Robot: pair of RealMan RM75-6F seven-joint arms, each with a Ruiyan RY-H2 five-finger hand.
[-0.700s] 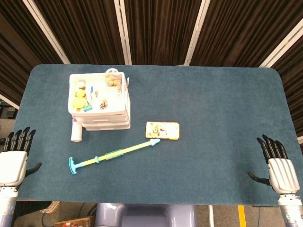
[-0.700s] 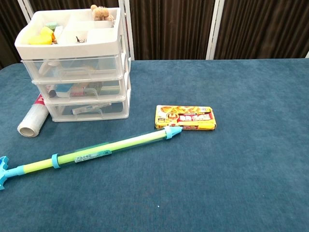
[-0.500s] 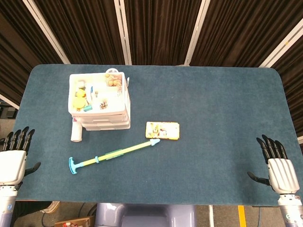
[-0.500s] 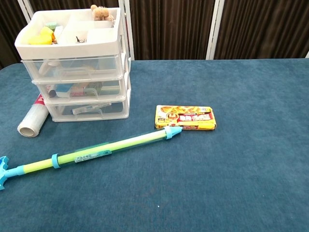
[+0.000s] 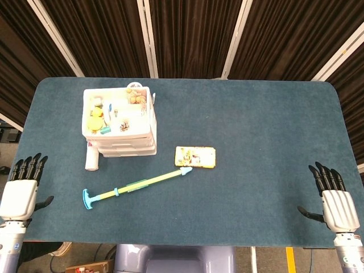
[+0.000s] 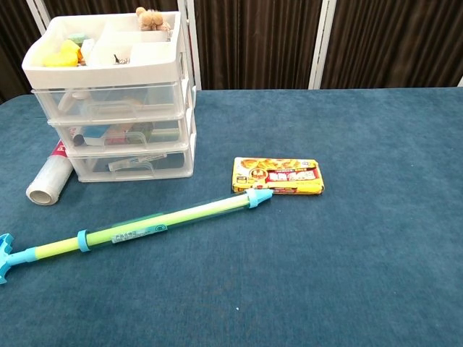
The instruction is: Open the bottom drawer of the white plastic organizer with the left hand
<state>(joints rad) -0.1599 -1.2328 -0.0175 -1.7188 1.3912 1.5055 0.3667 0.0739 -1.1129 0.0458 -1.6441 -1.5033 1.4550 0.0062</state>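
Both hands sit over the near corners of the blue felt-like table (image 5: 256, 131): the left hand (image 5: 20, 190) lies flat with its dark fingers stretched apart and the thumb out to the side, grasping nothing, and the right hand (image 5: 335, 205) mirrors it, fingers released and spread. The white plastic organizer (image 6: 116, 101) stands at the far left of the table, well apart from the left hand, a boxy stack of translucent drawers under an open tray of small items; its bottom drawer (image 6: 130, 165) looks pushed in flush. A long yellow-green tube with blue ends (image 6: 137, 230) lies slanted in front, its tip touching a flat glossy yellow packet (image 6: 278, 176). A clear roll (image 6: 49, 181), possibly film, rests against the organizer's left side.
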